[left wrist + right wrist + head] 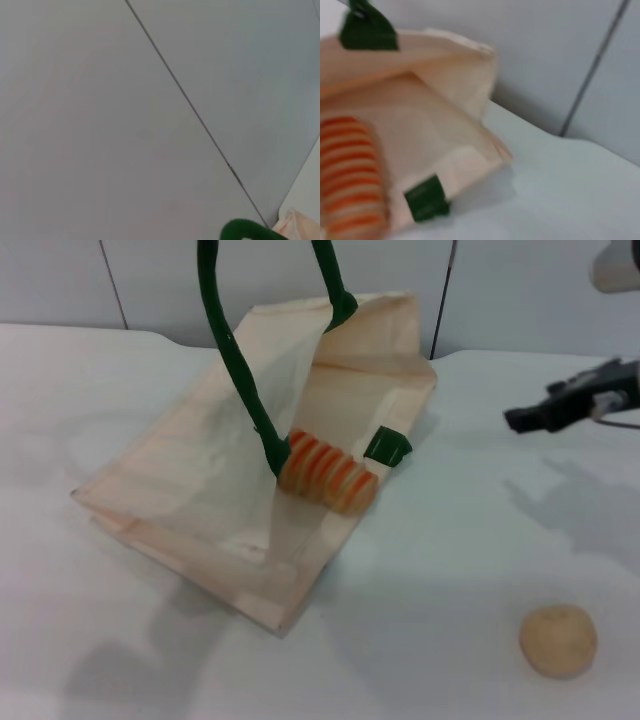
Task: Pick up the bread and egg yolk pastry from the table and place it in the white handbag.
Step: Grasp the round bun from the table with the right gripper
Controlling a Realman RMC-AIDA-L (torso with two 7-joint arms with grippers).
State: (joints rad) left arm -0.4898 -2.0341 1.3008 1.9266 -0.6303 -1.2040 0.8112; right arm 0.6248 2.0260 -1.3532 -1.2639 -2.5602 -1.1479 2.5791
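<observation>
The white handbag (190, 490) lies tilted on the table with its mouth facing right. Its dark green handle (236, 365) is pulled up out of the top of the head view. A bit of that handle (244, 232) shows in the left wrist view; the left gripper itself is out of view. The bread (328, 473) lies inside the bag's mouth, and also shows in the right wrist view (352, 175). The egg yolk pastry (558, 640) sits on the table at the front right, apart from the bag. My right gripper (525, 418) hovers right of the bag, carrying nothing.
A white table (450, 560) carries everything. A grey panelled wall (520, 290) stands close behind the bag. The bag's second green handle end (387, 448) lies on its lower flap next to the bread.
</observation>
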